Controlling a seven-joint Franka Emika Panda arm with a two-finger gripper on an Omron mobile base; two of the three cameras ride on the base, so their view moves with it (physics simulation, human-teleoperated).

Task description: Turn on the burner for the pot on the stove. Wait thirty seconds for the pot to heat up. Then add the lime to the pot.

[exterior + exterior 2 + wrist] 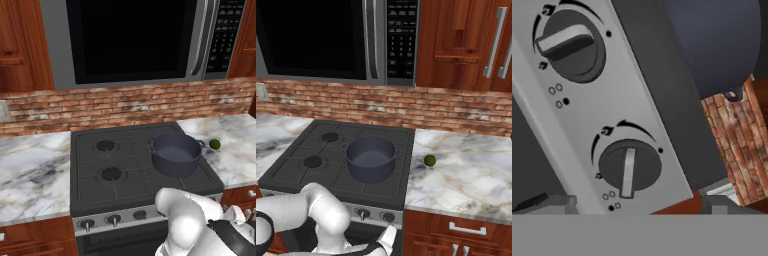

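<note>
The deep round dark blue-grey metal pot, lidless and with two small loop handles at its rim, is seen standing on the right-hand side of the dark grey gas cooktop with black grid grates, up and beyond the fingers. In the hand view two dark round knobs are seen on the silver front strip just ahead of the fingers: the nearer knob lies between the finger tips and a little beyond them, the farther knob well past it along the strip. The fingers are seen spread apart at the bottom corners of that view, with nothing between them and no knob touched. The small round bright green lime rests on the marbled white countertop just beside the pot, well away from the fingers. The knob is judged to be rigid and stiff to turn, best taken across its raised bar so that it cannot slip. The lime is judged to be light, firm and smooth, prone to rolling, and best pinched across its middle from above. No flame can be made out under the pot, so whether the burner is lit cannot be told.
</note>
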